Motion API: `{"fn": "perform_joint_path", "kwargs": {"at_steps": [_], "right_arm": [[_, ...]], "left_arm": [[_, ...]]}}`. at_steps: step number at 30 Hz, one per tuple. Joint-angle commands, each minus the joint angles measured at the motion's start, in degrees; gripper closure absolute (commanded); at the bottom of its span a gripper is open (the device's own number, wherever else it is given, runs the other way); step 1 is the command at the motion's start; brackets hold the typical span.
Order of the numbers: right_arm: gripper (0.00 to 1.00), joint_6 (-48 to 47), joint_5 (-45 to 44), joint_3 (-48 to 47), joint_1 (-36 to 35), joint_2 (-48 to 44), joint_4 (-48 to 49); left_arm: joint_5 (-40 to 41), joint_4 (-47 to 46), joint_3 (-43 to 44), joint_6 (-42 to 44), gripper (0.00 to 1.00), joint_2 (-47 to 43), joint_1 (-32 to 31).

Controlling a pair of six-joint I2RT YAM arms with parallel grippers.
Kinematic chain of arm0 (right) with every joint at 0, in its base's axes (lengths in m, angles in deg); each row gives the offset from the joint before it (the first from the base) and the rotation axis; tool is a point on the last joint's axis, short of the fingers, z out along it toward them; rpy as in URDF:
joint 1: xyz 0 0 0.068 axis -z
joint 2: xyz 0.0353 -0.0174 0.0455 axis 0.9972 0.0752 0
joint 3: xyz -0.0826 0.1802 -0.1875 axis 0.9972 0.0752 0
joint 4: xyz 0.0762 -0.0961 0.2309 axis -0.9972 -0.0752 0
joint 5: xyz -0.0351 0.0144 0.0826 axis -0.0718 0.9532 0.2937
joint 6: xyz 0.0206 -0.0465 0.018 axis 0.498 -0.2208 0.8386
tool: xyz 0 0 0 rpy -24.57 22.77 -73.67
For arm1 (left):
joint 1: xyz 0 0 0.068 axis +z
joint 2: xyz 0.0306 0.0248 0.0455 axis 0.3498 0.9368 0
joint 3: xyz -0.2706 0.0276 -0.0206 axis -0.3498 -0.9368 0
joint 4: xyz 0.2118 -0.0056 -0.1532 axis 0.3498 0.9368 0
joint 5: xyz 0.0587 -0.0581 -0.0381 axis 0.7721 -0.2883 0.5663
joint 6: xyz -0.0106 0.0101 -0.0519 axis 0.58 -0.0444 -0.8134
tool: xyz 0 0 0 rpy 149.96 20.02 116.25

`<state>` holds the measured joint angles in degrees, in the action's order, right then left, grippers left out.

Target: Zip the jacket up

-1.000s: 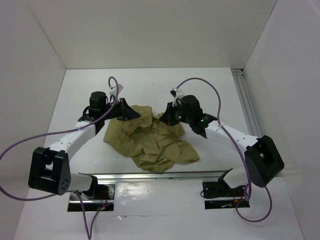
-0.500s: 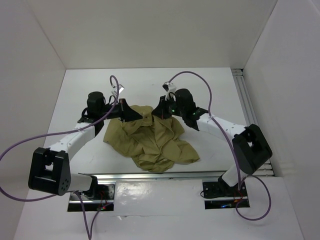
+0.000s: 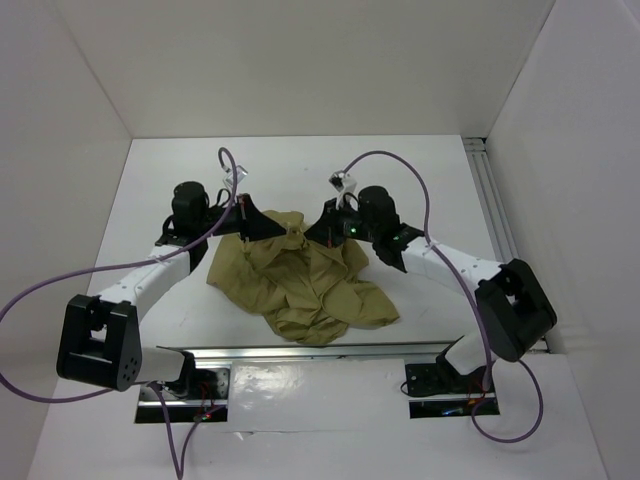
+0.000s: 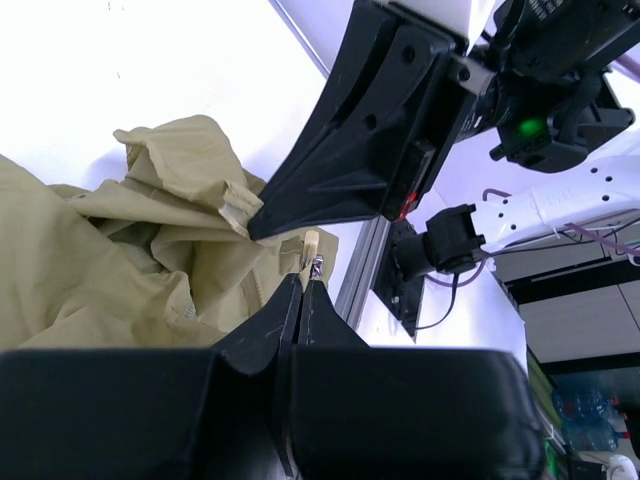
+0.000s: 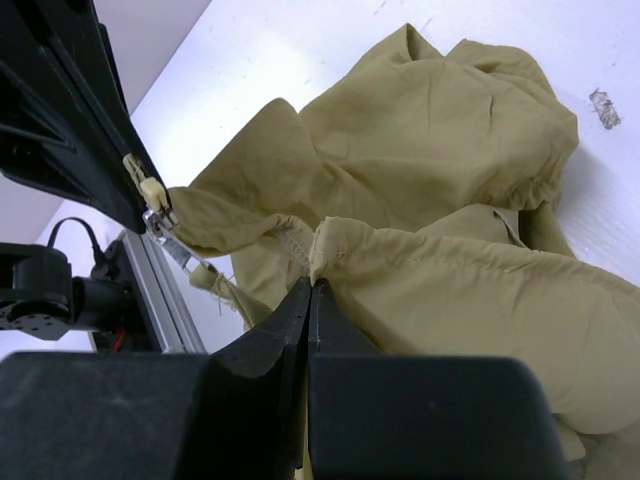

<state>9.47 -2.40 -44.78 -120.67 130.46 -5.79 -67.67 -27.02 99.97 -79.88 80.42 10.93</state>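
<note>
The olive-tan jacket [image 3: 305,280] lies crumpled mid-table, its far edge lifted between both grippers. My left gripper [image 3: 276,229] is shut on the jacket's zipper end; in the left wrist view [image 4: 308,281] a cream tab and a small metal piece [image 4: 313,262] stick out of the fingertips. My right gripper [image 3: 316,232] is shut on a bunched hem of the jacket [image 5: 420,270], seen in the right wrist view [image 5: 312,285]. The two grippers face each other, a few centimetres apart. The metal slider [image 5: 172,243] hangs below the left finger [image 5: 70,120].
White walls close in the table at the back and on both sides. An aluminium rail [image 3: 495,215] runs along the right side. A metal bar [image 3: 330,350] crosses the near edge between the arm bases. Purple cables [image 3: 400,165] loop above both arms.
The right gripper has moved left, closer to the left gripper, with its arm swinging inward. The left gripper has shifted slightly up and to the right, lifting the jacket's edge.
</note>
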Motion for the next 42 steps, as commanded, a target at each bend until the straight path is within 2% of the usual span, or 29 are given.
{"fn": "perform_joint_path", "kwargs": {"at_steps": [1,11,24,29,39,42], "right_arm": [[1.00,1.09,1.58,1.23,-0.52,-3.38,5.66],[1.00,3.38,0.44,2.81,-0.53,-5.93,9.88],[1.00,3.38,2.28,2.81,-1.58,-4.79,12.08],[1.00,2.85,-0.44,1.50,-1.58,-2.95,12.09],[1.00,2.24,1.66,-0.35,-2.10,-1.71,12.09],[1.00,2.24,1.67,-0.35,-2.63,-3.29,11.39]], "left_arm": [[-1.37,-4.83,-0.22,-0.33,1.00,0.00,0.31],[-0.32,-7.65,-1.36,-2.87,1.00,0.00,0.31],[-4.18,-15.11,-2.50,-6.56,1.00,2.10,0.31],[-5.24,-15.73,-2.50,-6.57,1.00,2.10,0.31],[-5.77,-16.43,-2.50,-7.10,1.00,2.10,0.31],[-2.88,-14.69,-3.03,-6.57,1.00,2.10,0.31]]}}
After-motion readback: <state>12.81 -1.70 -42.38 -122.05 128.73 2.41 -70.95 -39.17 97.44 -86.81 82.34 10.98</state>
